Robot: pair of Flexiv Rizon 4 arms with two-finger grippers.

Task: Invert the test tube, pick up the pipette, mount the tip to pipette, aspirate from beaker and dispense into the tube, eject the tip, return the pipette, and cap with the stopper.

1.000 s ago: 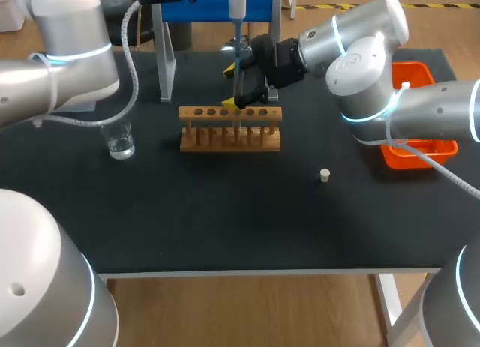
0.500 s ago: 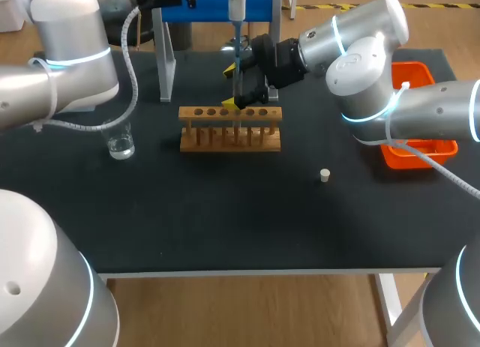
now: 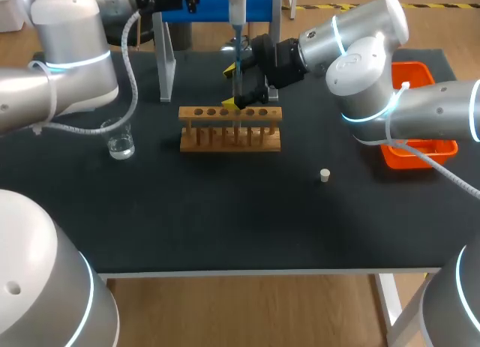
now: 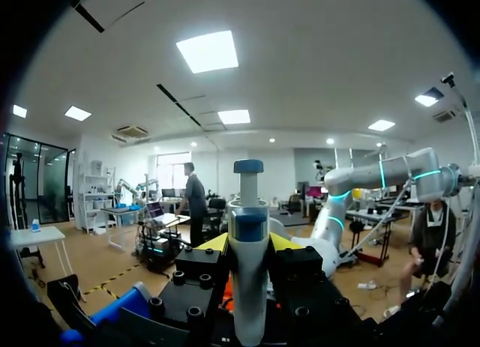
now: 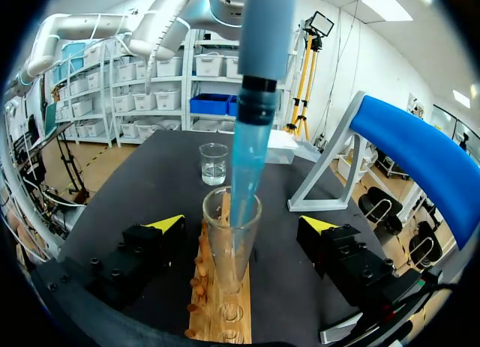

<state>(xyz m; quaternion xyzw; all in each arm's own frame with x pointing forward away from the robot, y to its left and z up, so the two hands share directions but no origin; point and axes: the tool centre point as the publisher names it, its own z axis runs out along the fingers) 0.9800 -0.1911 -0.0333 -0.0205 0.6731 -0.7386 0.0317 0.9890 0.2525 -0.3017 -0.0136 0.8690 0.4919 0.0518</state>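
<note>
Beaker (image 3: pixel 119 141) left of rack (image 3: pixel 230 128), stopper (image 3: pixel 325 175) right of it and nearer, pipette (image 3: pixel 236 10) above, its tip (image 5: pixel 247 160) inside the racked tube (image 5: pixel 217 249).

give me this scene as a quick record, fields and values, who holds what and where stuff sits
left gripper: shut on the pipette, held upright above the rack
pipette tip: blue, mounted, lower end inside the test tube
test tube: upright in the wooden rack, mouth up, uncapped
right gripper: open, one finger on each side of the test tube, not touching it
beaker: on the table left of the rack, a little clear liquid
stopper: on the table right of the rack, untouched
</note>
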